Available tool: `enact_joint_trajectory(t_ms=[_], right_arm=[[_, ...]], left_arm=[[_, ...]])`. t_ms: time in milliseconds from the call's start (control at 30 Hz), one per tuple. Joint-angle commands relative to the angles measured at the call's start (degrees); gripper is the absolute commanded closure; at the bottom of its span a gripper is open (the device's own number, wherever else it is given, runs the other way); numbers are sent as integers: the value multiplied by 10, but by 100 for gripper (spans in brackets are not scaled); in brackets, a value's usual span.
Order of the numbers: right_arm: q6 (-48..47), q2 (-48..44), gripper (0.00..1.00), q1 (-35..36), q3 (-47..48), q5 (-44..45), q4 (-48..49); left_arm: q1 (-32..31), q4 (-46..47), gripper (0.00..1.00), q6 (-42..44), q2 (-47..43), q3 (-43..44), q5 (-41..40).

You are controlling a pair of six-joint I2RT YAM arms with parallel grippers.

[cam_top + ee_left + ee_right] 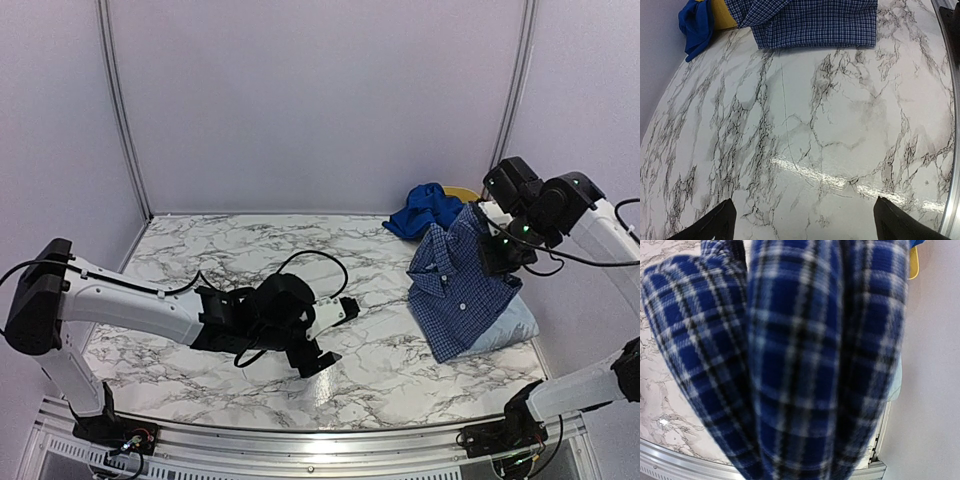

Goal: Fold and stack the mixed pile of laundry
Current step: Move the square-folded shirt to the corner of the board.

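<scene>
Marble desk (250,245): check shirt (460,290) hangs above pale T-shirt (510,325), edge pinched in closed right pincer (497,252); royal-blue piece (425,208) unfolded; left pincer (332,335) wide open, empty; roughly midway.

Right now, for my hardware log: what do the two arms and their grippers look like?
Both arms have white link shells with black joint housings. The left arm trails looping black cables and ends in a black-fingered left gripper; the right arm shows small green lights.
</scene>
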Motion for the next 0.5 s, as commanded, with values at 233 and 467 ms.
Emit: enact_joint_trajectory(t_ms=[233, 467], right_arm=[[22, 1, 100, -39, -2, 93, -2], [60, 11, 100, -69, -63, 150, 25]], left_arm=[[10, -27, 1, 25, 26, 30, 22], [26, -33, 1, 34, 35, 40, 37]])
